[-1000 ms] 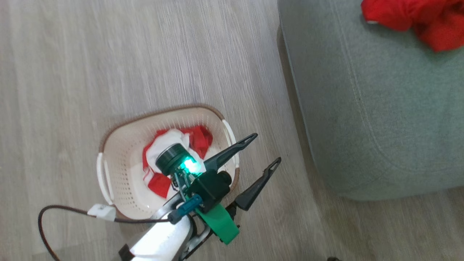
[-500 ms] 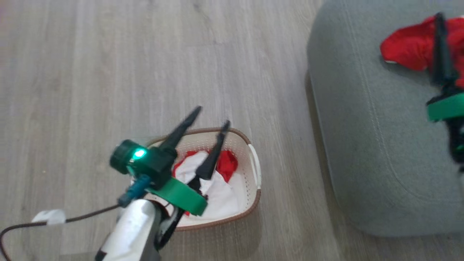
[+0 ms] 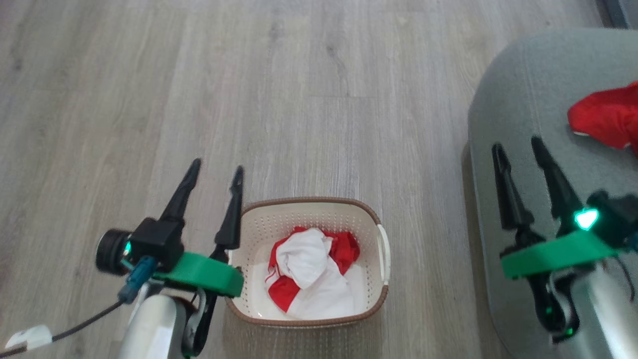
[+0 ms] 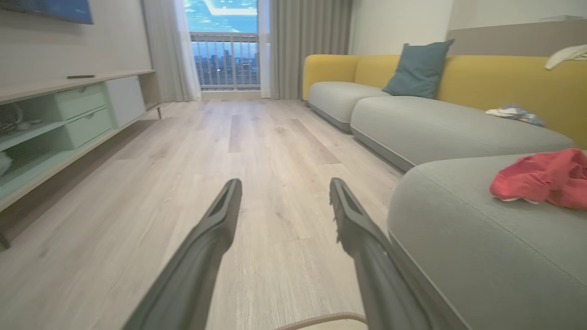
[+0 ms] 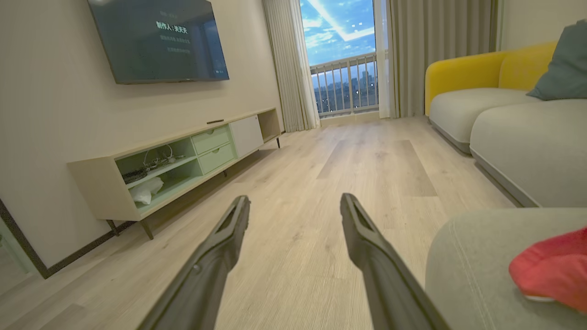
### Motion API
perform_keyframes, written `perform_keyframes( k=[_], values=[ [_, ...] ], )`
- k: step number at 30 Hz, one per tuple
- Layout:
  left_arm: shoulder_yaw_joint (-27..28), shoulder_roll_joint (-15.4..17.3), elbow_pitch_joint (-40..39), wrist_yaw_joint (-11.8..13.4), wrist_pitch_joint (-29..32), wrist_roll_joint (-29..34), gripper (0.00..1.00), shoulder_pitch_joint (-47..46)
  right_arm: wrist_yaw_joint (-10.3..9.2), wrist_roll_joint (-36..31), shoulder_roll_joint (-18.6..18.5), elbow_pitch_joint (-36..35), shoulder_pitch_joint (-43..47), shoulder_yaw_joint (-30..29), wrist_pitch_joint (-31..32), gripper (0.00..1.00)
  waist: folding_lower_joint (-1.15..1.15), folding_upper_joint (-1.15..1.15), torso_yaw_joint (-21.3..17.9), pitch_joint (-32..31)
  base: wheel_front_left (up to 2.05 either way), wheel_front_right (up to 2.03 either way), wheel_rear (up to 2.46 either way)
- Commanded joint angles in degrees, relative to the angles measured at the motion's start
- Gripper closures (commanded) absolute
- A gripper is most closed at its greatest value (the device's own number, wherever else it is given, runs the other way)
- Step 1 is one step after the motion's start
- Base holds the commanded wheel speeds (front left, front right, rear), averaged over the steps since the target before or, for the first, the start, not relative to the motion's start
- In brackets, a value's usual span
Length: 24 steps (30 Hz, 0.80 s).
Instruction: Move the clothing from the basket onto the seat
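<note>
Swung off the basket (image 3: 309,202) and out to its left since half a second back: the left gripper (image 3: 217,166). Drawn back nearer from the red garment (image 3: 605,119) as well: the right gripper (image 3: 516,143). Whole head view shifted too, so camera on the move.

Near left: left gripper, fingers spread wide, nothing between them, right finger just beside the basket's left rim, tips pointing far over bare floor (image 3: 309,99).

Near centre: basket upright on the floor, clothing (image 3: 311,271) bunched inside, white piece on top, red peeking out beneath and around it.

Near right: right gripper, likewise wide apart and empty, hanging over the left edge of the seat (image 3: 518,94), green light glowing at its wrist. Seat and basket apart, a strip of floor between.

A little farther right: red garment lying on the seat, clear of the fingertips, cut off by the frame edge.

Farther still, in the wrist views: grey sofa (image 4: 435,123) with yellow back and a teal cushion (image 4: 419,68) along the right; low TV unit (image 5: 183,156) and wall TV (image 5: 158,39) on the left; window (image 5: 344,46) with curtains (image 5: 289,64) at the far end.
</note>
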Motion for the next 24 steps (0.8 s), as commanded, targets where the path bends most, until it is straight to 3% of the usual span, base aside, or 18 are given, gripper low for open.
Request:
perform_keyframes(
  k=[1,5,13,24],
  values=[
    [2.73,-0.01,-2.22,1.7,-0.29,-0.58,0.0,-0.5,-0.01,-1.53,1.2,-1.89,1.41,-0.83,-0.37,0.0,0.01,-0.01,1.3,-1.07,0.0,0.0,0.0],
    [3.12,-0.02,-1.63,3.57,-0.29,-1.29,0.0,1.04,-0.01,-4.82,4.69,-0.71,5.04,-3.27,-0.37,0.0,0.01,-0.01,2.3,-1.58,0.0,0.0,0.0],
    [3.06,-0.02,0.09,3.92,-0.29,-1.78,0.0,2.69,-0.01,-7.78,9.36,0.43,7.99,-7.7,-0.37,0.0,0.01,-0.01,3.21,-1.53,0.0,0.0,0.0],
    [2.2,-0.02,2.54,3.8,-0.29,-2.28,0.0,3.07,-0.01,-9.14,10.77,2.23,8.65,-10.78,-0.37,0.0,0.01,-0.01,3.69,-0.95,0.0,0.0,0.0]
  ],
)
